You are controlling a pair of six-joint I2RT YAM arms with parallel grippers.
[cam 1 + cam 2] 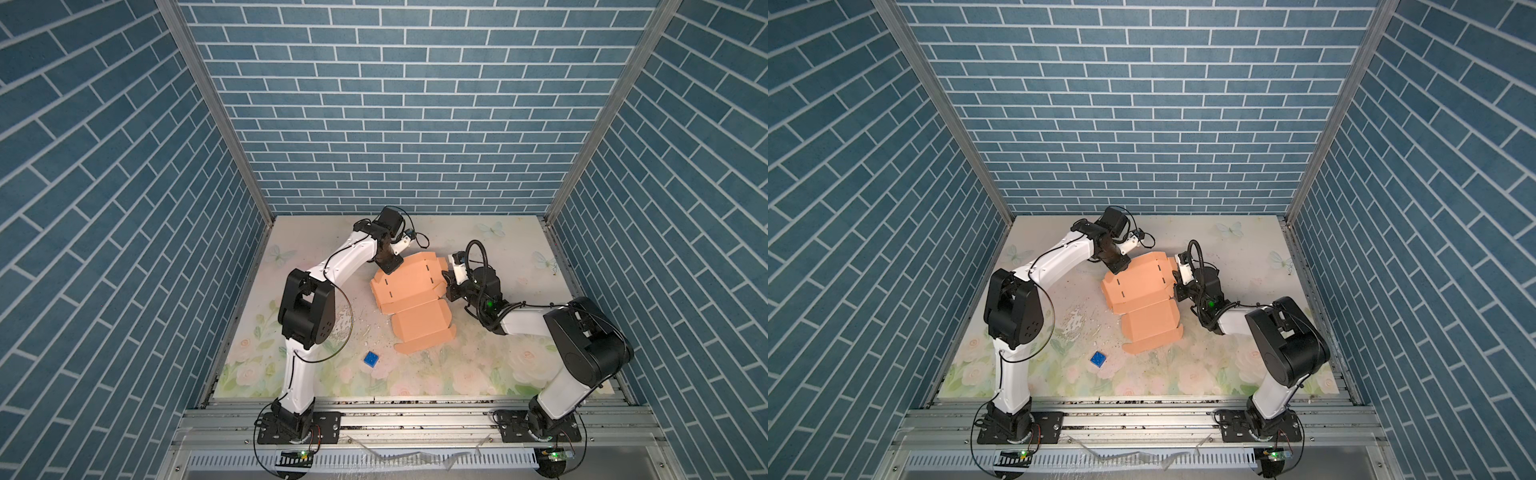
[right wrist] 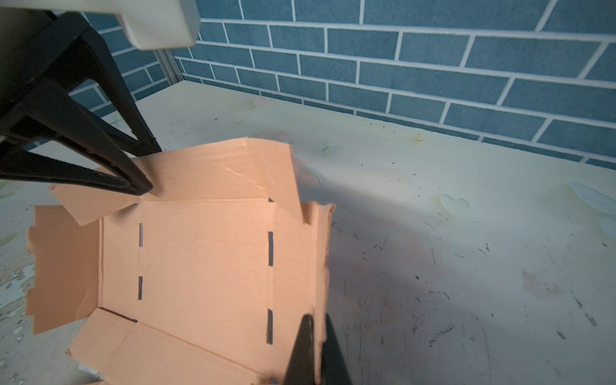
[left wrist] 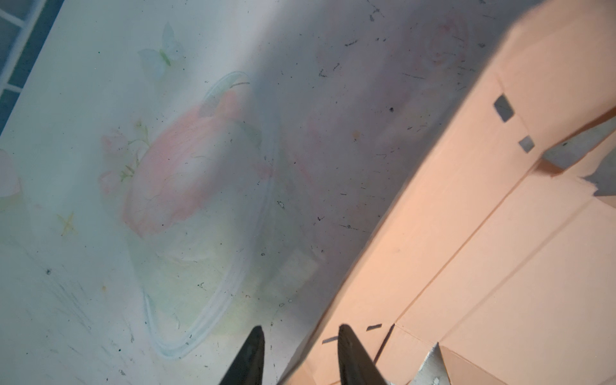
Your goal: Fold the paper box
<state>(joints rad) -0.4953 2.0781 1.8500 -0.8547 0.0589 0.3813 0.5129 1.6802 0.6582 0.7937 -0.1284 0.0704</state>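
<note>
Floral table, paper box, blue cube

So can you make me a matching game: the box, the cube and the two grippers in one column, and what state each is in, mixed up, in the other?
Things
1. box
2. cube
3. left gripper
4. right gripper

States
A. shut on the box's raised side wall
B. blue, lying alone on the table
C. jaws apart, astride a cardboard edge
D. peach, partly folded, flaps still spread out

Pairs: 1-D, 2-B, 3-C, 4-A
</note>
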